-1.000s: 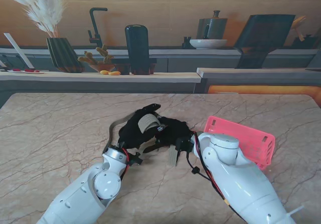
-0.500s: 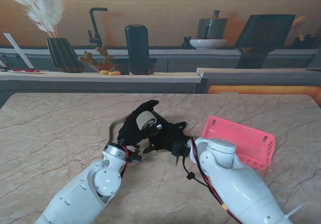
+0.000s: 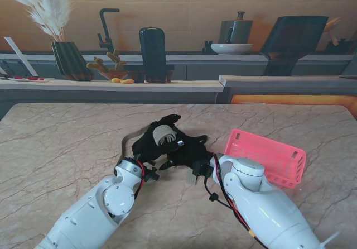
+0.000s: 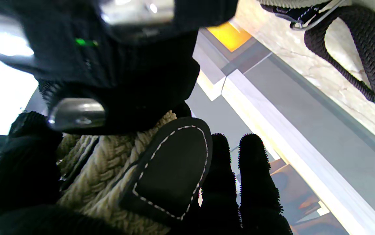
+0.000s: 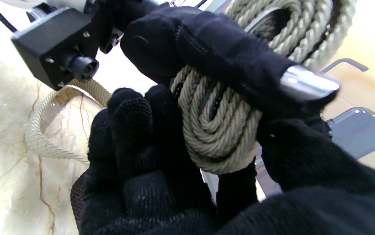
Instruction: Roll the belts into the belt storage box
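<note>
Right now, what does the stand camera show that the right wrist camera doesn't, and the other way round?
Only the stand view shows the pink storage box on the table to the right of the hands. The right wrist view shows more closely the braid of the coil and the unrolled tail lying on the marble table. Both show the beige belt held between the left hand and right hand.

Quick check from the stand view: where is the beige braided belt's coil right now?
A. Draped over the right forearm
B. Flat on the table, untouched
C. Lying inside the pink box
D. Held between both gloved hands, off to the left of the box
D: the belt coil sits clamped between the left hand and right hand, with the pink box apart on their right; a loose tail trails on the table.
</note>
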Robot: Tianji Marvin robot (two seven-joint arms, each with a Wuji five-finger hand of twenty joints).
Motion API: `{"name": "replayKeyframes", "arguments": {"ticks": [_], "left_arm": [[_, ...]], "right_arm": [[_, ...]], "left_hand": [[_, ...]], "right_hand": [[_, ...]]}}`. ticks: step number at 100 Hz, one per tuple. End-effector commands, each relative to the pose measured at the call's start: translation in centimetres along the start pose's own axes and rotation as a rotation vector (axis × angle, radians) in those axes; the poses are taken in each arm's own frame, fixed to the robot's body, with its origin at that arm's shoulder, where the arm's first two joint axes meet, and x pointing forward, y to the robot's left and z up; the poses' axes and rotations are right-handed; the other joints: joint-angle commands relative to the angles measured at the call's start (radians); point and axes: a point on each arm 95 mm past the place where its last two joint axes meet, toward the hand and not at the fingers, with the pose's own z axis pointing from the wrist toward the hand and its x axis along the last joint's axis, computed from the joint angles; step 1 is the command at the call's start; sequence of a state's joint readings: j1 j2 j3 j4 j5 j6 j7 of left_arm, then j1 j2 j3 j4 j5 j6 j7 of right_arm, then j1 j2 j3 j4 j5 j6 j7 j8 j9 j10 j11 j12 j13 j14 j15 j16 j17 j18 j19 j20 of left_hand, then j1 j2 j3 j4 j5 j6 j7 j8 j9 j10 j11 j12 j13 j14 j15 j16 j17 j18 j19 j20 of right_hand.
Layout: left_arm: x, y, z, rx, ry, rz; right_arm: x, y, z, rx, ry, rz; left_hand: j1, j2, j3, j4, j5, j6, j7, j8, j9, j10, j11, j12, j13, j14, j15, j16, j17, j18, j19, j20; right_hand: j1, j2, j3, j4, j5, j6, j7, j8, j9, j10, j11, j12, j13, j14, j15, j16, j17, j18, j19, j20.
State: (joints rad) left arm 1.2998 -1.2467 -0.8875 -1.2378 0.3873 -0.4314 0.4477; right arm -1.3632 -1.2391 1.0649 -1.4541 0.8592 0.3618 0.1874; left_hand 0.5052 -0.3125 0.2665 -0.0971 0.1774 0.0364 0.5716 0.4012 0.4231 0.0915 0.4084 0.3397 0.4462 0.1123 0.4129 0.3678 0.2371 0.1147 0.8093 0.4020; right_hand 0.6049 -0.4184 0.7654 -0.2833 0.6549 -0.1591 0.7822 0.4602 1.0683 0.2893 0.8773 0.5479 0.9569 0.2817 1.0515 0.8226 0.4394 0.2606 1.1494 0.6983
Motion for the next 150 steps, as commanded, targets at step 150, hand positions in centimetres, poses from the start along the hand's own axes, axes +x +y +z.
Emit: {"name": "replayKeyframes", "arguments": {"ticks": [150], "left_arm": [[1.2,-0.1,-0.9,0.166,-0.212,-0.242]], "right_arm": [[2.3,0.7,-2.4,-0.474,0.302,-0.988]], "left_hand": [[0.704,0.207,-0.280,0.049,0.223,-0.045,0.478,0.139,0.487,-0.093,0.426,0.288,0.381,0.004,0.391,0.247,0.135,0.059,0.295,0.115]], "right_hand": [[-0.096,-0.255,0.129,0.209,-0.281,0.173,-0.244,0.143,-0.535,-0.080,-0.227,-0.148,-0.370,-0.135,-0.556,-0.334,-0.129,-0.093,-0.331,-0.131]]}}
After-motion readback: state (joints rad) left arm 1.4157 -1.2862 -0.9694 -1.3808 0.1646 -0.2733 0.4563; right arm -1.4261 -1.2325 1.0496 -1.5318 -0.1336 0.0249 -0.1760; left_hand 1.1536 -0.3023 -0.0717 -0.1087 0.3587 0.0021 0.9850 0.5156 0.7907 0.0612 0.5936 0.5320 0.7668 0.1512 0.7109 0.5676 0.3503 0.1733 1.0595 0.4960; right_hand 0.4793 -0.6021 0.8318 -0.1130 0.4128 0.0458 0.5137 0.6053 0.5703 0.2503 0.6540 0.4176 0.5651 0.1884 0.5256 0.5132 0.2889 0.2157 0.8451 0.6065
